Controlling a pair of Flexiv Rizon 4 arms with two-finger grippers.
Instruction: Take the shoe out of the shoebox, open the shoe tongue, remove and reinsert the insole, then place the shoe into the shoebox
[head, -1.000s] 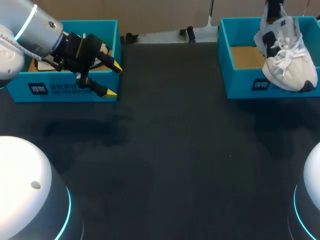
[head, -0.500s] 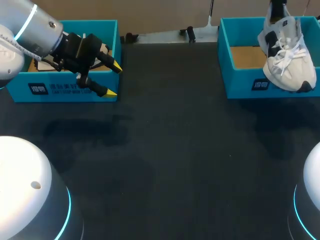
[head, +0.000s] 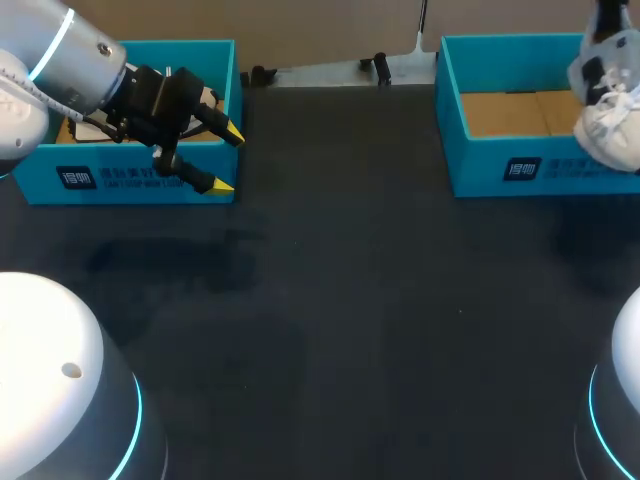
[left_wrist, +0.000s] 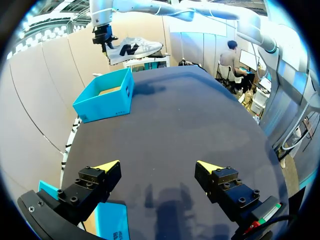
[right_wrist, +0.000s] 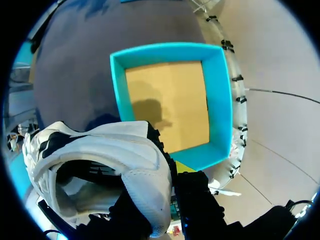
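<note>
White shoe (head: 610, 110) held in the air at the upper right of the head view, lifted clear of the shoebox (head: 500, 170).

The dark table (head: 350, 300) fills most of the head view. The open blue shoebox sits at upper right, its brown floor bare. A second blue box (head: 130, 180) stands at upper left. In the right wrist view the shoe (right_wrist: 115, 155) hangs by its heel collar, with the shoebox (right_wrist: 117, 85) below and ahead of it. The right gripper (left_wrist: 105, 44) is clamped on that collar, one finger outside and the other hidden inside the shoe. The left gripper (head: 228, 160) hovers at the second box's right front corner. Its yellow-tipped fingers (left_wrist: 107, 165) are spread wide with nothing between them.
</note>
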